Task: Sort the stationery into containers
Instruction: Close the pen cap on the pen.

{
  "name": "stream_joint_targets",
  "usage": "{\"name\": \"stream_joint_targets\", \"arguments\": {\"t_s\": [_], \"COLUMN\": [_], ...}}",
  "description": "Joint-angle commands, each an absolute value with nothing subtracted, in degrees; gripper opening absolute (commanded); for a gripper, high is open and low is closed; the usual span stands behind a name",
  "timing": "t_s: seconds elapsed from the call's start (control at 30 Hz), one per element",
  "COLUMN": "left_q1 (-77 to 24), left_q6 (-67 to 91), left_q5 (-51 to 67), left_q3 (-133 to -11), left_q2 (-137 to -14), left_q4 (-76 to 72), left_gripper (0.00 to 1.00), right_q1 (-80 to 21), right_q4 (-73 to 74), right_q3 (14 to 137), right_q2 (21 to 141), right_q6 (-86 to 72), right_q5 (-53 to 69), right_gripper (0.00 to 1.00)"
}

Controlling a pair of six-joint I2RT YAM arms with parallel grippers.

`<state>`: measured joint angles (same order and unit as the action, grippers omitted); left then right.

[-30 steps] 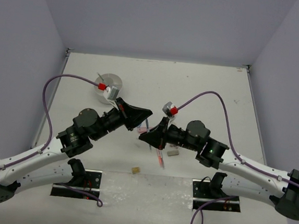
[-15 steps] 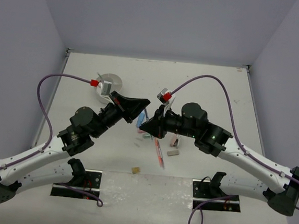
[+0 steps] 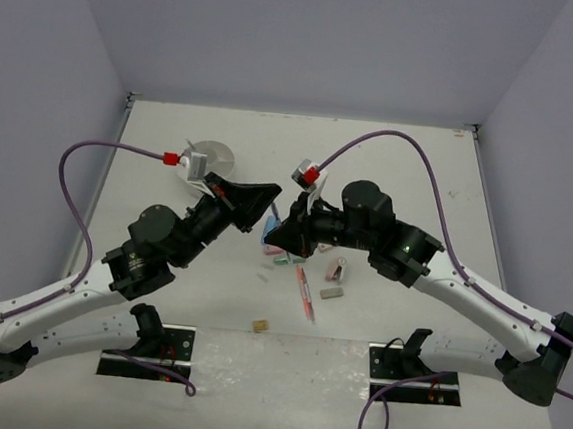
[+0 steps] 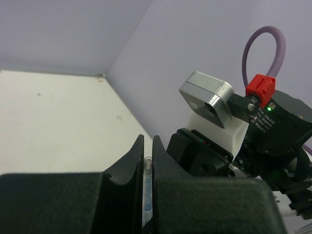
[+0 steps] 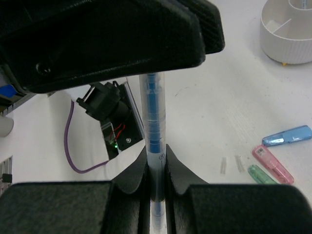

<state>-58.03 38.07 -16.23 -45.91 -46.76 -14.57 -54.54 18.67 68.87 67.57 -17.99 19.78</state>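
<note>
Right wrist view: slim clear-barrelled blue pen [image 5: 155, 112], held in the air between both arms, above the white table [image 5: 219, 107]. Jaws of the right gripper [image 5: 157, 157] closed tight on one end; jaws of the left gripper [image 4: 148, 144] pinched on the other. Step judged: arm-to-arm handover. Next move calls for one gripper to release, the other to carry the pen to the round white ribbed tub [image 5: 287, 36].

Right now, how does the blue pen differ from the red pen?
The blue pen is off the table, clamped by both the left gripper and the right gripper; the red pen lies flat on the table, untouched. The blue pen shows a clear barrel with a blue core; the red pen looks reddish-pink. Both are thin pens; neither is in the white tub.
</note>
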Motion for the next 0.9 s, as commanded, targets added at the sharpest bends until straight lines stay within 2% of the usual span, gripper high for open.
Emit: {"name": "stream_joint_targets", "arguments": {"t_s": [0.0, 0.07, 0.1, 0.17, 0.43, 0.57, 0.7, 0.87], "left_q1": [-62.27, -62.23, -62.23, -62.29, -62.23, -62.23, -62.23, -62.23], "left_q6": [36.84, 35.82, 35.21, 34.86, 35.41, 35.83, 36.39, 35.95], "left_q5": [-12.53, -14.21, -14.65, -15.03, -15.21, -14.96, -14.5, -14.33], "left_q3": [-50.8, -53.44, -54.39, -56.35, -58.88, -58.97, -58.02, -58.81], "left_q2": [-48.33, -49.42, -50.34, -51.6, -52.99, -54.55, -54.77, -53.97], "left_q4": [7.39, 9.46, 10.41, 11.52, 12.12, 13.01, 11.55, 11.25], "left_gripper": [0.03, 0.14, 0.25, 0.34, 0.35, 0.46, 0.37, 0.49], "right_q1": [-52.2, -52.54, -52.79, -53.21, -54.06, -54.05, -54.06, -54.35], "right_q4": [-7.16, -9.77, -10.78, -11.04, -10.19, -10.79, -10.37, -10.19], "right_q3": [59.31, 54.74, 52.59, 50.79, 47.13, 46.31, 46.76, 45.81], "right_q2": [64.18, 63.34, 62.42, 61.16, 57.31, 56.28, 56.51, 56.76], "right_q6": [-20.25, -20.95, -21.25, -21.12, -20.04, -19.95, -19.86, -20.12], "right_q5": [15.82, 15.72, 15.46, 15.32, 11.72, 11.67, 12.29, 13.5], "right_gripper": [0.0, 0.0, 0.0, 0.0, 0.0, 0.0, 0.0, 0.0]}}
